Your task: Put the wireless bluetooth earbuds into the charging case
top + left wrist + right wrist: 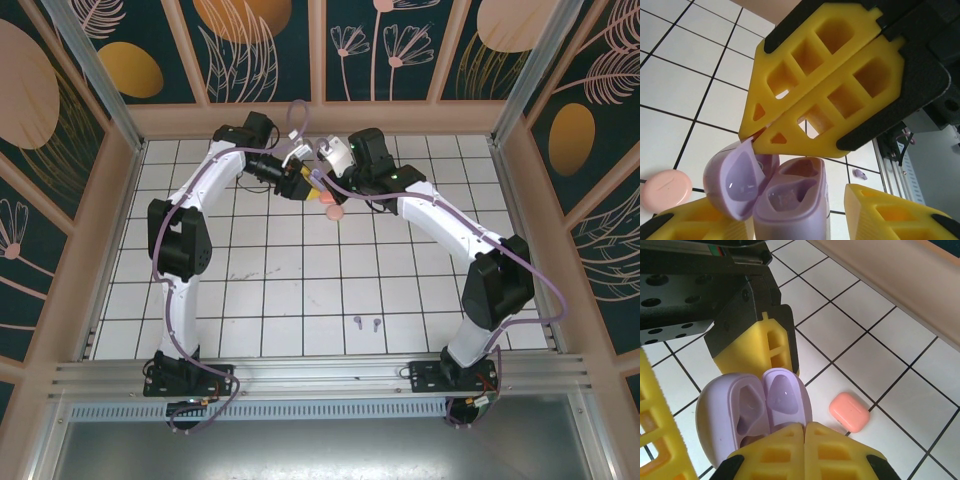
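Above far tiles (300, 290), purple case (795, 200) in grasp of left pincer (785, 220), right pincer (804, 426) clenched at its lid (735, 180).

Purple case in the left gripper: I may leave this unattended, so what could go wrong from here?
1. The left gripper holds the open purple case while the shut right gripper pushes at its lid; a hard push could twist the case loose.
2. Both wells look empty; the lid may fall shut once that gripper backs off.
3. The purple earbuds lie far off near the front edge of the table, both grippers busy.
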### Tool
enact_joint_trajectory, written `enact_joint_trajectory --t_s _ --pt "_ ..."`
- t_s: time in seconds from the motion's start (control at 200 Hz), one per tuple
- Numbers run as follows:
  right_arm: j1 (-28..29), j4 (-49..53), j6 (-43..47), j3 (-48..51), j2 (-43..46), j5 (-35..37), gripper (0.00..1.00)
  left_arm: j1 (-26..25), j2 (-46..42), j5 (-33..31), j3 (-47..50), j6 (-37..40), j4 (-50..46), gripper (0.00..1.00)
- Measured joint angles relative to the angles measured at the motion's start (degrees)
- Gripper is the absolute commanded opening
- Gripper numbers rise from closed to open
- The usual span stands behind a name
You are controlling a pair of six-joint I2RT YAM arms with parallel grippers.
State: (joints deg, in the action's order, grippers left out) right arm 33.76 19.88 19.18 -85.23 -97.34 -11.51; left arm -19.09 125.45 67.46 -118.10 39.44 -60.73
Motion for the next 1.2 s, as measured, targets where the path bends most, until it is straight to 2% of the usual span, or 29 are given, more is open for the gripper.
enact_joint_trajectory --t_s 0.24,0.37,0.46,0.906,1.201 --pt "0.00 -0.42 0.00 0.00 0.00 0.13 0.00 0.24 0.87 0.85 -0.85 0.02 -0.20 0.32" --pt "0.00 -0.50 0.00 0.00 0.00 0.22 0.00 0.24 0.96 1.62 -0.85 0.28 -0.57 0.49" --pt "0.00 -0.50 0.00 0.00 0.00 0.61 0.00 0.24 0.96 1.70 -0.96 0.37 -0.76 0.56" --pt "0.00 -1.46 0.02 0.00 0.04 1.01 0.00 0.61 0.96 1.03 -2.62 0.33 -1.05 0.60" --pt "0.17 -0.37 0.07 0.31 0.04 -0.31 0.00 1.33 1.66 1.09 -2.93 0.00 -0.39 0.52"
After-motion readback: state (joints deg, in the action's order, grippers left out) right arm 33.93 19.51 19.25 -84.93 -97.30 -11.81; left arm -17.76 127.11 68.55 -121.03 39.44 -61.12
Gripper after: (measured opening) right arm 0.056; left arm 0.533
